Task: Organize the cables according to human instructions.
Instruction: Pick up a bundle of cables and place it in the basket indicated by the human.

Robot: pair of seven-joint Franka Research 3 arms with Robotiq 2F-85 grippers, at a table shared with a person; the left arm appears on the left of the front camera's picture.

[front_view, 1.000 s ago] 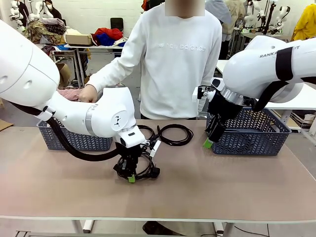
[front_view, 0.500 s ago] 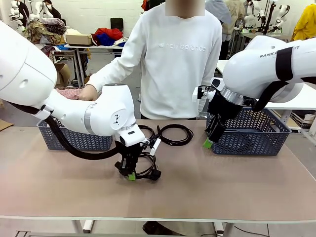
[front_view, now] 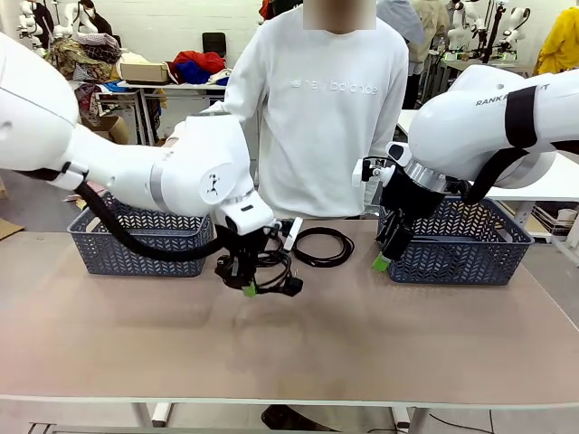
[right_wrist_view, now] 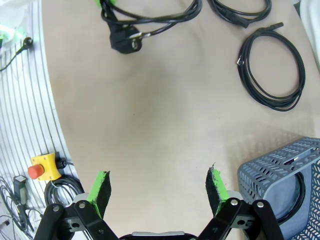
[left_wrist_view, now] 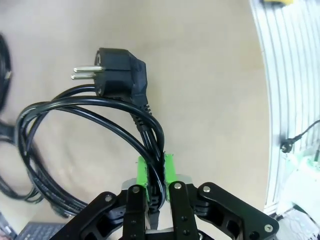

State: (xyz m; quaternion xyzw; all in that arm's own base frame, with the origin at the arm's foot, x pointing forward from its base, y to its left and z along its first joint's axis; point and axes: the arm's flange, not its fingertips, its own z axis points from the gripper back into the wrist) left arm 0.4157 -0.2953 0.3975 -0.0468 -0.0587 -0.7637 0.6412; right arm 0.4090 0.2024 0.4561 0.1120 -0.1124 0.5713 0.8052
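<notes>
At the left a grey basket stands on the table, and the left arm reaches across in front of it toward the middle. The left claw points down with its green pads pressed onto several strands of a coiled black cable, pinching the loop (in the wrist view the strands run straight up between the pads). The coil hangs from the claw just above the tabletop, and its chunky plug, with two metal pins, sits at the near right side of the loop. Just right of it, near the far edge in front of the person, a second coiled cable lies flat on the table. Further right, the right claw hangs beside the near left corner of the right basket, its fingers spread wide with nothing between them. The right wrist view shows a third cable curving inside that basket.
</notes>
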